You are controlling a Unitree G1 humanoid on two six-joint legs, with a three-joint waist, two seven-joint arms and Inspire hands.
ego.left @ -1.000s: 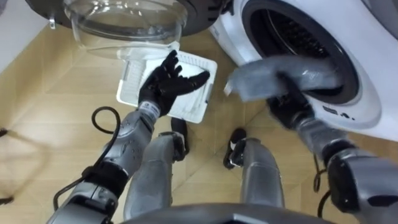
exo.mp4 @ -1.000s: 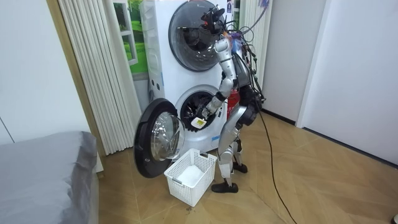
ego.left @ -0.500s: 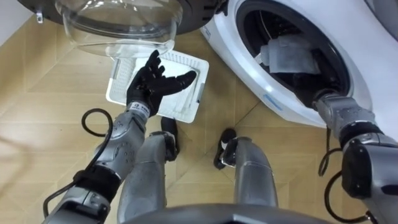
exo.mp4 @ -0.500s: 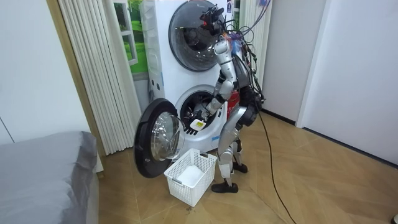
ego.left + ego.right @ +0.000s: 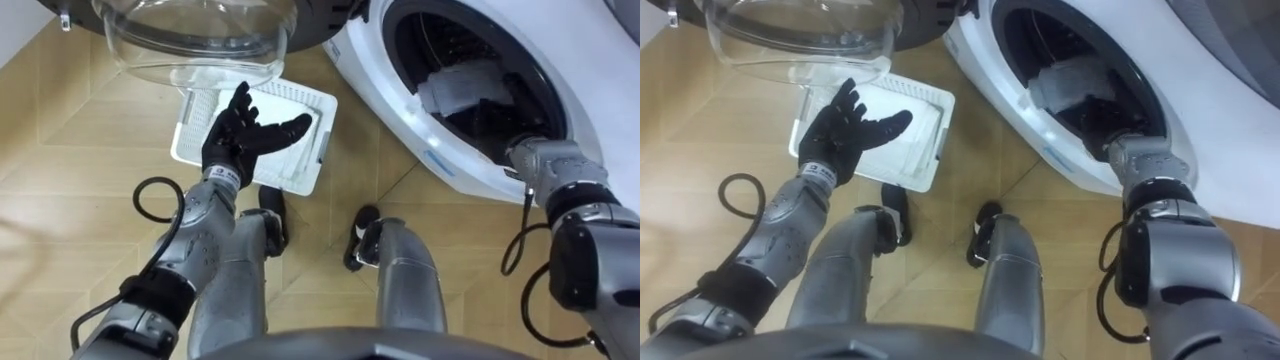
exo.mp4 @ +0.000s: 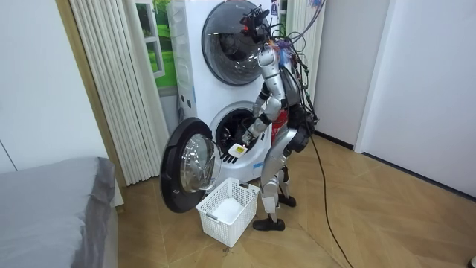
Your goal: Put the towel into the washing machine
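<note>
The grey towel (image 5: pixel 462 85) lies crumpled inside the dark drum of the white washing machine (image 5: pixel 440 165), just past the door ring. My right arm (image 5: pixel 548 170) reaches through the opening, and its hand is lost in the dark under the towel. My left hand (image 5: pixel 240 135) hovers open, palm up, above the white laundry basket (image 5: pixel 290 170) on the floor. In the room view I stand close in front of the lower machine (image 6: pixel 230 130), leaning towards it.
The machine's round glass door (image 5: pixel 200 40) hangs open to my left, above the basket (image 6: pixel 227 211). A second drum unit (image 6: pixel 223 37) is stacked on top. A grey bed (image 6: pixel 52 208) and pale curtain (image 6: pixel 111 82) fill the room view's left.
A second ago my right hand carried the towel in front of the opening. Now the towel is inside the drum with the arm reaching in after it. The left hand has barely moved.
</note>
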